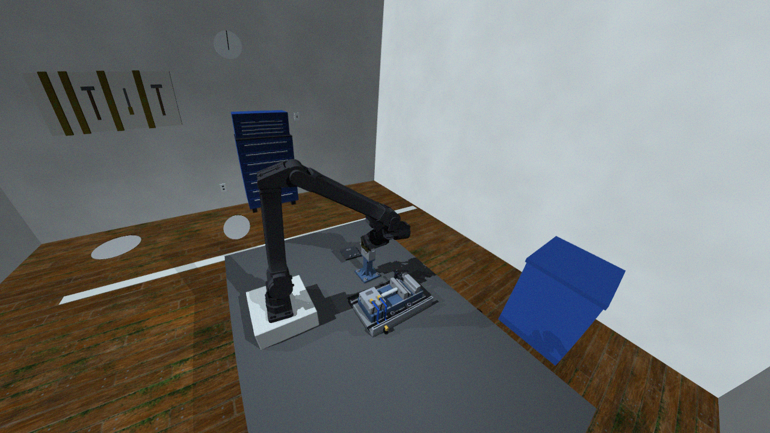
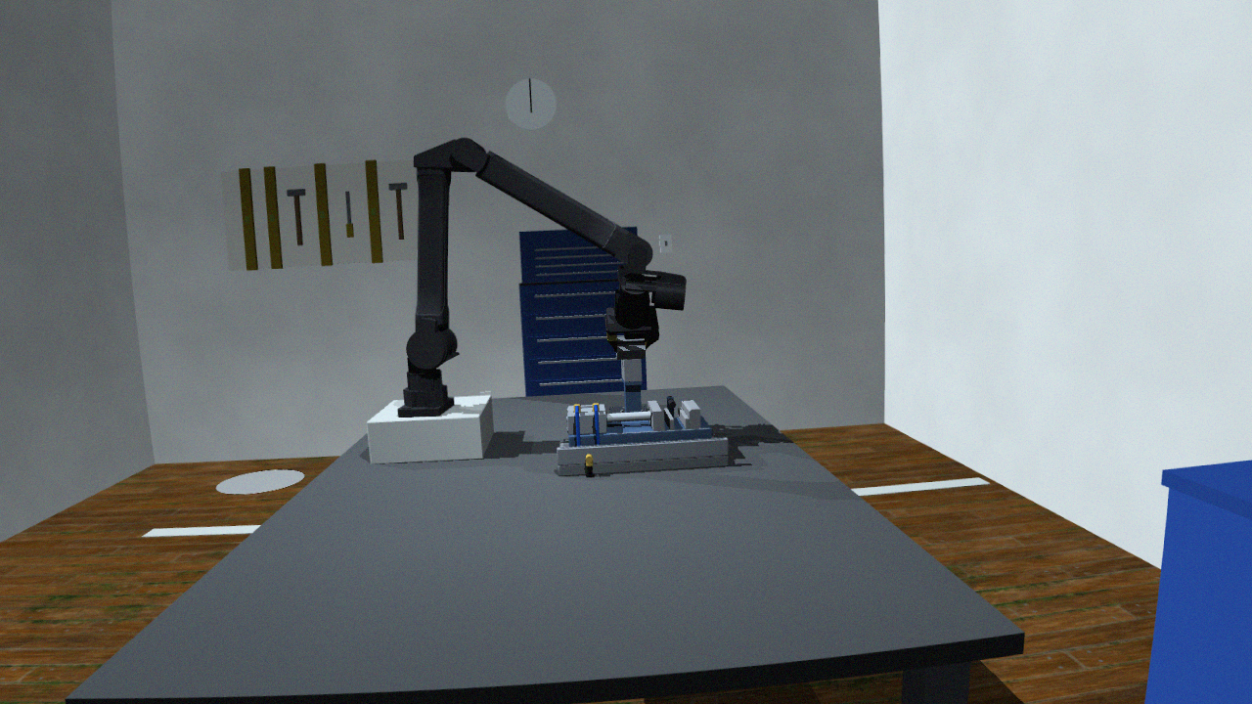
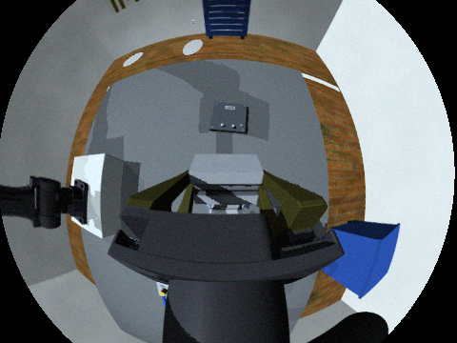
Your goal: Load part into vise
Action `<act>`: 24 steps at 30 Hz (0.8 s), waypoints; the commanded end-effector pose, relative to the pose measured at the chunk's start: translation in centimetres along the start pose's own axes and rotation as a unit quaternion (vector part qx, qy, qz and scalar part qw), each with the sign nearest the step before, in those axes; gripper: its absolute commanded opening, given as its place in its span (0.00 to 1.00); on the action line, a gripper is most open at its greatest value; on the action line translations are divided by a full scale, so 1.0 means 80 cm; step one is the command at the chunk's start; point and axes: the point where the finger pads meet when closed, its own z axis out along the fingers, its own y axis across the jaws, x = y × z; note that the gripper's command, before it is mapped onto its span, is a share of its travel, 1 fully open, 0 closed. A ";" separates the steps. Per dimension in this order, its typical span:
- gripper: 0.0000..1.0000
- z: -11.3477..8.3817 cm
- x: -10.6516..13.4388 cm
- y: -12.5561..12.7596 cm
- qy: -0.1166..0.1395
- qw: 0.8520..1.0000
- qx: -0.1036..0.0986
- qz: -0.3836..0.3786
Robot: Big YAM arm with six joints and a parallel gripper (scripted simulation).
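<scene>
We see 1 gripper (image 1: 367, 246) (image 2: 631, 343) (image 3: 226, 172), partly open and closed on 1 part (image 1: 368, 249) (image 2: 631, 352) (image 3: 226, 164), at 1 blue stand (image 1: 367, 266) (image 2: 632, 399) towards the far edge of 1 table (image 1: 431, 365) (image 2: 559, 560) (image 3: 157, 105). We judge this a regrip at the V-block; next we lift straight up and carry the part to 1 vise (image 1: 394, 296) (image 2: 643, 449), nearer the right edge, with 2 jaws apart. 1 infeed plate (image 1: 349, 251) (image 3: 228, 117) lies closer to the far edge. We cannot tell the slot's facing.
</scene>
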 end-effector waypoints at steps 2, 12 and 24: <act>0.00 -0.026 -0.014 -0.021 0.004 1.000 0.026 -0.016; 0.00 -0.009 -0.014 -0.009 0.014 1.000 0.015 -0.016; 0.00 -0.007 -0.012 -0.009 0.040 0.999 0.016 -0.015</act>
